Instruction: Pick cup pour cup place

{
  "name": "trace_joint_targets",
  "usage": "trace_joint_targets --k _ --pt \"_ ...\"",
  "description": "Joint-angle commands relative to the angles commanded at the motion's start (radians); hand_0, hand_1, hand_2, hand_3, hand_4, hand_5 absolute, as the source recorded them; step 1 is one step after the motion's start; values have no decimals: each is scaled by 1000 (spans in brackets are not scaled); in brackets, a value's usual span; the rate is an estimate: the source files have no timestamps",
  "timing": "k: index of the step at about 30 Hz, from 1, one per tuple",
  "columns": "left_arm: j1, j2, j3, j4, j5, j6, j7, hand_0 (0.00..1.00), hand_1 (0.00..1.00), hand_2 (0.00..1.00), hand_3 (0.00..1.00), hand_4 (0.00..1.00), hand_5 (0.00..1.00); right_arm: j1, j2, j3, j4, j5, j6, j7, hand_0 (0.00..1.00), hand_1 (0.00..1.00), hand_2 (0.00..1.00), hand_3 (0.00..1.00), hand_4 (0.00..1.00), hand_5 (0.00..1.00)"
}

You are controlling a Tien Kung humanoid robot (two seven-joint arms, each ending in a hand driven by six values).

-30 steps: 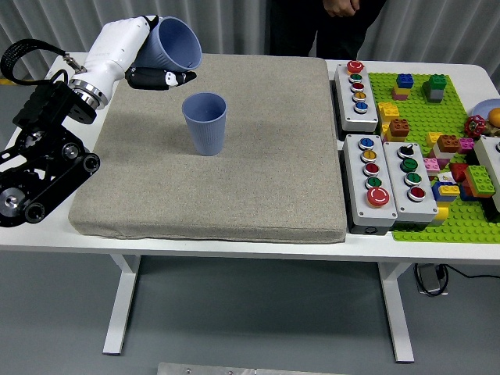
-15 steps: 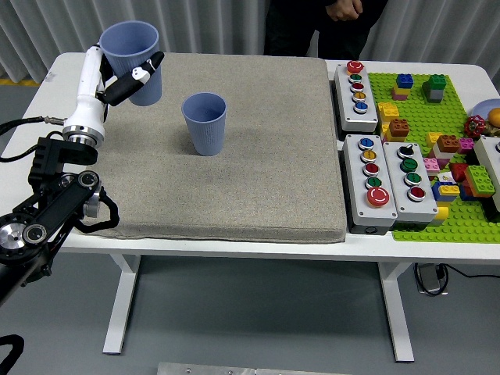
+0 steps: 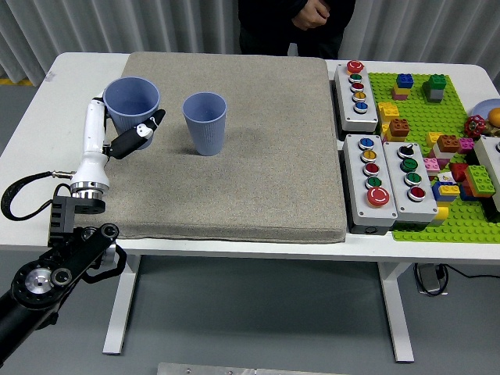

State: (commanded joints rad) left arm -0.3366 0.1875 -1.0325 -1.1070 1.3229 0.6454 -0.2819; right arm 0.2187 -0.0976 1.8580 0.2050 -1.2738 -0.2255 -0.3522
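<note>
Two blue-grey cups are in view, one on the beige mat [image 3: 250, 172] and one held above it. One cup [image 3: 205, 123] stands upright and free near the mat's middle left. The other cup [image 3: 131, 101] is upright at the mat's left side, a little left of the first, with my left hand [image 3: 125, 133] shut on it, white thumb on the left and dark-tipped fingers on the right. Its base is still above the mat. My left arm [image 3: 58, 258] comes up from the lower left corner. The right arm is out of view.
Right of the mat lie three grey button boxes [image 3: 373, 176] and a green baseplate [image 3: 445, 133] with several coloured bricks. A person in dark clothes [image 3: 293, 23] stands at the far side, hands held together at the body.
My left hand has turned the held cup upright from a tilt over the other cup, then carried it down and left to the mat's left side. The arm has drawn back.
</note>
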Motion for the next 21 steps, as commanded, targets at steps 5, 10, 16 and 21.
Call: trace_joint_targets --k 5,10,16,21 --pt "11 -12 21 35 -41 0 -14 501 470 467 455 752 354 -2 0 1 0 -6 1 -1 687 638 590 594 2 146" --pt "18 -19 30 60 -63 0 -24 504 482 488 493 749 359 -7 1 2 0 -11 2 -3 687 638 589 594 2 147" --pt "18 -22 35 87 -72 0 -25 505 490 494 494 750 361 -12 2 5 1 -16 3 -5 687 638 590 594 2 147" --pt "17 -22 39 97 -88 0 -31 506 493 510 498 748 359 -12 2 6 1 -17 4 -5 687 638 590 593 2 146"
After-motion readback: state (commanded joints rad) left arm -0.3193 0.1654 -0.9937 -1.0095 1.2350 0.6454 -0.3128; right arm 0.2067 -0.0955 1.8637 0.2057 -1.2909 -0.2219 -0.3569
